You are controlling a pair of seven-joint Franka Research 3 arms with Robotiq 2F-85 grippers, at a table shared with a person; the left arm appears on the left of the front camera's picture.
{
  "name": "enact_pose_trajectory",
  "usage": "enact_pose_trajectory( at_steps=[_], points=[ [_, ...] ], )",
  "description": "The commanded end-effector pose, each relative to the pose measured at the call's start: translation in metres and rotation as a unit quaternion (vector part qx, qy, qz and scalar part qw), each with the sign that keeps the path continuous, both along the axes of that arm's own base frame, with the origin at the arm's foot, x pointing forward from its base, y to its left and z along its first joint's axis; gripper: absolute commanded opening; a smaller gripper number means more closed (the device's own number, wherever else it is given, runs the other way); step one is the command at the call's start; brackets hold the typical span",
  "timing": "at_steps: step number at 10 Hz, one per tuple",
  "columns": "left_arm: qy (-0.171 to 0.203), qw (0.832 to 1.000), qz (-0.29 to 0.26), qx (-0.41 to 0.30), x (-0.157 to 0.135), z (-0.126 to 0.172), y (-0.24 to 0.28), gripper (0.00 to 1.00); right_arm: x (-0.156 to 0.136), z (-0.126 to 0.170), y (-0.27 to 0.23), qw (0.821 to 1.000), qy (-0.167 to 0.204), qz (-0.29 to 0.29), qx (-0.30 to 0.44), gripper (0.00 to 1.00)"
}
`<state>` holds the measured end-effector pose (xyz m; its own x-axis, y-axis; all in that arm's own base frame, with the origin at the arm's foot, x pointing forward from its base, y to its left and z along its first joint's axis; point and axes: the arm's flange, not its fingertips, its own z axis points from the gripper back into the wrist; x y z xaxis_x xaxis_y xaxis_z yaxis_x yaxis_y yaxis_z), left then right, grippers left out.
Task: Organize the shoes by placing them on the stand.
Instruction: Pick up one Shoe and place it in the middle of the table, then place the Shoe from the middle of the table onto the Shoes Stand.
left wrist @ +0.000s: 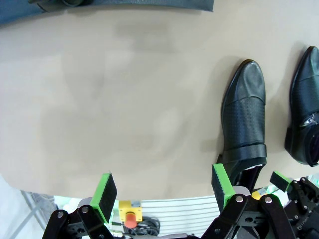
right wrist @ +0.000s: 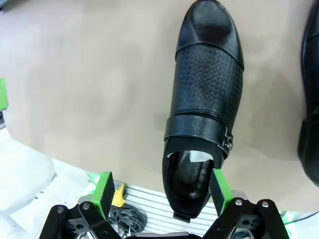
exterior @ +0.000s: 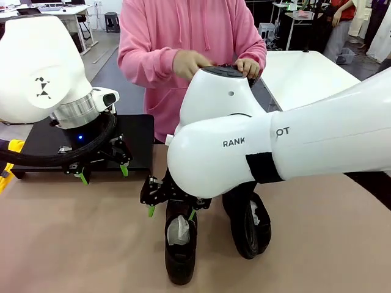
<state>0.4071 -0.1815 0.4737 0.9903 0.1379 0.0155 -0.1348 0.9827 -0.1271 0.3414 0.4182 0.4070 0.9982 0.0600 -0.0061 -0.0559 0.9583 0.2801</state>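
Two black shoes lie on the tan table. One shoe, stuffed with white paper, rests under my right gripper, which is open, its green pads either side of the heel without touching it. The other shoe lies just to its right. The black stand sits at the back left with nothing on the part I can see. My left gripper hangs open and empty over the stand's front lip.
A person in a pink hoodie stands across the table with both hands held up behind my right arm's upper joint. My right arm's bulk hides the middle of the table. Bare tabletop stretches along the front left.
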Motion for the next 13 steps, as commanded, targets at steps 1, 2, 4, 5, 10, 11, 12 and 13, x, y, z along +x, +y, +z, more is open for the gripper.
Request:
enact_pose_trajectory(
  at_steps=[1,2,4,5,10,11,12,13],
  points=[
    [0.001,1.000,0.006,-0.002,0.000,0.001,0.000,0.99,0.001,-0.012,0.006,1.000,-0.003,-0.007,-0.009,1.00],
    [0.001,1.000,0.006,-0.002,0.000,0.001,0.000,0.99,0.001,-0.012,0.006,1.000,-0.003,-0.007,-0.009,1.00],
    [0.001,1.000,0.006,-0.002,0.000,0.001,0.000,0.99,0.001,-0.012,0.006,1.000,-0.003,-0.007,-0.009,1.00],
    [0.001,1.000,0.006,-0.002,0.000,0.001,0.000,0.99,0.001,-0.012,0.006,1.000,-0.003,-0.007,-0.009,1.00],
    [0.001,1.000,0.006,-0.002,0.000,0.001,0.000,0.99,0.002,-0.014,0.002,1.000,0.011,0.001,-0.006,1.00],
    [0.001,1.000,0.006,-0.002,0.000,0.001,0.000,0.99,-0.004,0.007,-0.017,1.000,-0.002,0.004,-0.017,1.00],
    [0.001,1.000,0.006,-0.002,0.000,0.001,0.000,0.99,-0.003,0.034,-0.051,0.999,-0.021,-0.024,-0.035,1.00],
    [0.001,1.000,0.006,-0.002,0.000,0.001,0.000,0.99,0.002,0.049,-0.082,0.996,-0.045,-0.048,-0.055,1.00]
  ],
)
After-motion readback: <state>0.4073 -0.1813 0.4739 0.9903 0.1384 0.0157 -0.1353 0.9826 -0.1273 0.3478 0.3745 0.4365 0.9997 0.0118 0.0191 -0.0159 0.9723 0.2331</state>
